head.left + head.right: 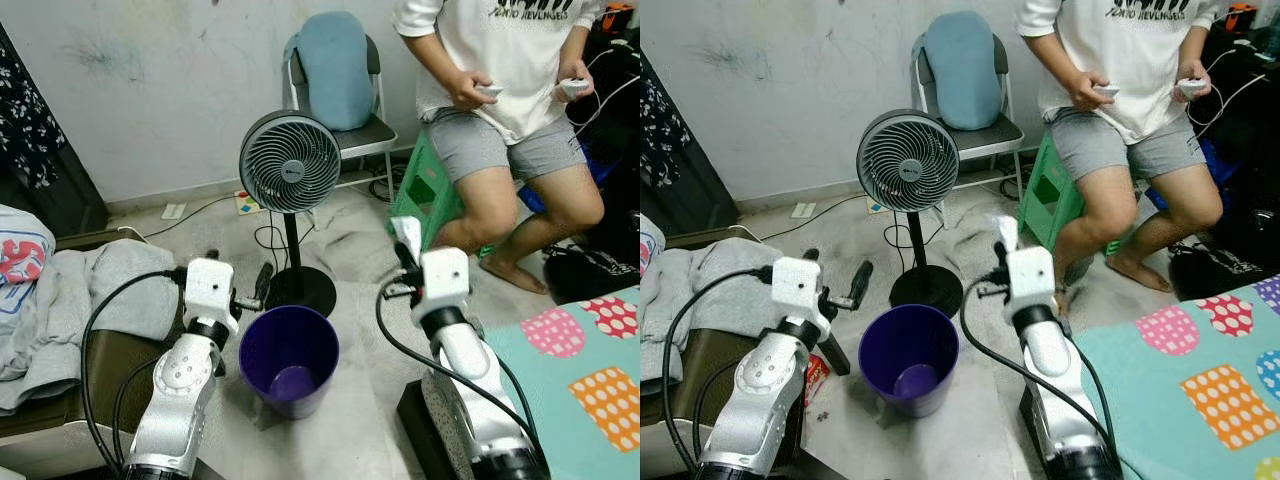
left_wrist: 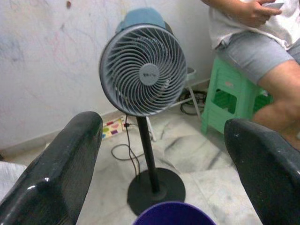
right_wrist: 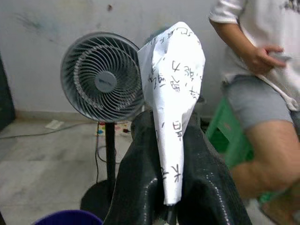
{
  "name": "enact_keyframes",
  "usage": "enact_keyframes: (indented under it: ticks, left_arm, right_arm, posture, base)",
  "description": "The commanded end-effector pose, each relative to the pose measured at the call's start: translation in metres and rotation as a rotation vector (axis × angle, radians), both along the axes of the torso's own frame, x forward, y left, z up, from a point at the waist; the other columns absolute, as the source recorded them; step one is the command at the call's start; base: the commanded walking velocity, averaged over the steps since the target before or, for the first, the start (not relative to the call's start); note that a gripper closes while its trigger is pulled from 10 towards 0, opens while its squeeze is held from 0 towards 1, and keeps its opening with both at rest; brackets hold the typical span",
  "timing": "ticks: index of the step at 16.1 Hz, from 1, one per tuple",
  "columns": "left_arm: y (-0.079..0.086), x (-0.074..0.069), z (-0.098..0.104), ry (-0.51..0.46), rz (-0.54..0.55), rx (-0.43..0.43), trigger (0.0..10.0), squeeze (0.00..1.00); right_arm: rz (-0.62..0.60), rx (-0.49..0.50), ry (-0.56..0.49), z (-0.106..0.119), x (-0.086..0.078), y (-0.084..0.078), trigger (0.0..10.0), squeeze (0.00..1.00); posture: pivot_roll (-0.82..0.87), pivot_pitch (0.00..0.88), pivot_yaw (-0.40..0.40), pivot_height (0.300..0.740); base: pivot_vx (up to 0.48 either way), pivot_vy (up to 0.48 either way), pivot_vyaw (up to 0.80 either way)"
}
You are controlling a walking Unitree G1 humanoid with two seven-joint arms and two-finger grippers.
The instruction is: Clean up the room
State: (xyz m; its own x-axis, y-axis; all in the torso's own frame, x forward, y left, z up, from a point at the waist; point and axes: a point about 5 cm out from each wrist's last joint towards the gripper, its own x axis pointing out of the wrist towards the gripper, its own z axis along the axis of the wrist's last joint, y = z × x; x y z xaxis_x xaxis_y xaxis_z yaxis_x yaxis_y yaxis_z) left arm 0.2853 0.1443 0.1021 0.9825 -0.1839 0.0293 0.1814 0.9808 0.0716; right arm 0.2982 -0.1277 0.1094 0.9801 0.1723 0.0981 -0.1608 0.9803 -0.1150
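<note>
A person point(image 1: 500, 90), cut off above the shoulders, sits on a green stool point(image 1: 425, 195) that their legs half hide, beside a standing fan point(image 1: 290, 165) and a folding chair point(image 1: 340, 140) by the wall. On the floor between the two arms stands a purple bin point(image 1: 288, 360), which looks empty. The right gripper point(image 3: 171, 140), held up beside the bin, has its jaws clamped on a slip of white paper point(image 3: 173, 103) with blurred writing, while the left gripper point(image 2: 164, 154) hangs by the bin's rim with its jaws wide apart.
</note>
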Motion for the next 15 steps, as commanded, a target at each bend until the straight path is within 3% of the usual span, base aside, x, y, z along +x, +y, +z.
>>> enact_keyframes:
  ticks: [1, 2, 6, 9, 10, 15]
  left_arm:
    - [-0.002, 0.004, 0.001, -0.008, -0.007, -0.001, 10.0, 0.0]
    - [-0.005, 0.013, 0.008, -0.026, 0.001, -0.025, 10.0, 0.0]
    - [-0.012, 0.022, 0.01, -0.042, -0.012, -0.033, 10.0, 0.0]
    - [-0.014, 0.016, 0.008, -0.037, -0.019, -0.031, 10.0, 0.0]
    - [-0.009, 0.007, 0.002, -0.018, -0.043, -0.004, 10.0, 0.0]
    - [-0.007, -0.004, 0.002, -0.025, -0.016, -0.007, 10.0, 0.0]
  right_arm:
    - [0.006, 0.005, -0.024, 0.005, 0.001, 0.003, 10.0, 0.0]
    - [0.009, -0.019, -0.041, 0.011, 0.005, 0.0, 10.0, 0.0]
    - [-0.003, -0.045, -0.062, 0.021, 0.011, -0.013, 10.0, 0.0]
    - [-0.021, -0.039, -0.049, 0.017, 0.009, -0.017, 10.0, 0.0]
    - [-0.036, -0.018, -0.037, 0.011, 0.006, -0.012, 10.0, 0.0]
    - [0.036, 0.0, -0.003, 0.006, 0.003, 0.004, 10.0, 0.0]
  posture:
    - [-0.09, 0.0, 0.096, 0.74]
    - [-0.11, 0.0, 0.093, 0.74]
    - [-0.15, 0.0, 0.061, 0.74]
    - [-0.1, 0.004, 0.085, 0.74]
    - [-0.08, 0.013, 0.094, 0.74]
    - [-0.03, 0.042, 0.024, 0.74]
  base:
    - [0.0, 0.0, 0.0]
    - [0.0, 0.0, 0.0]
    - [0.0, 0.0, 0.0]
    - [0.0, 0.0, 0.0]
    - [0.0, 0.0, 0.0]
    - [0.0, 0.0, 0.73]
